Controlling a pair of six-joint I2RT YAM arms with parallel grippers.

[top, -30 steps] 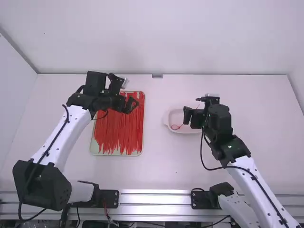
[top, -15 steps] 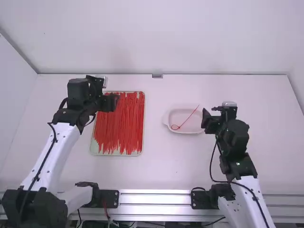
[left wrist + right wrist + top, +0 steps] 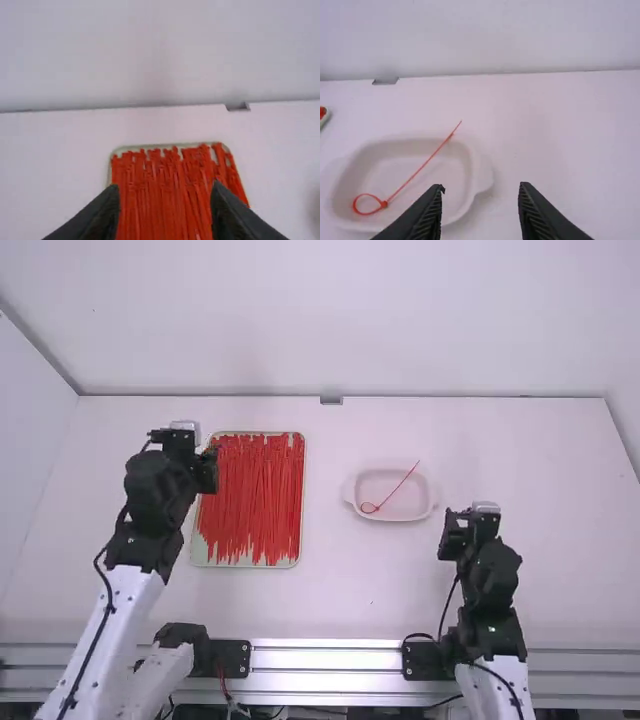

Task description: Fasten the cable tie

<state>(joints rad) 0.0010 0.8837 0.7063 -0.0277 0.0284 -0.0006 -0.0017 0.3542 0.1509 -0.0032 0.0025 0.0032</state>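
A looped red cable tie (image 3: pixel 385 495) (image 3: pixel 400 187) lies in the white dish (image 3: pixel 430 502) (image 3: pixel 481 172), its closed loop at one end and its tail over the far rim. A thick bed of straight red cable ties (image 3: pixel 252 498) (image 3: pixel 172 185) fills the flat tray (image 3: pixel 203 556) (image 3: pixel 113 150). My left gripper (image 3: pixel 200 465) (image 3: pixel 165 220) hovers open and empty at the tray's far left corner. My right gripper (image 3: pixel 462 532) (image 3: pixel 480 212) stands open and empty on the near right side of the dish, apart from it.
Bare white table lies all around the tray and dish. A small grey bracket (image 3: pixel 331 399) sits at the table's far edge against the white back wall. Side walls bound the table at left and right.
Both arms have pulled back toward their bases. The right gripper has left the dish, where the looped tie now lies. The left gripper came off the tray's far end to its left edge.
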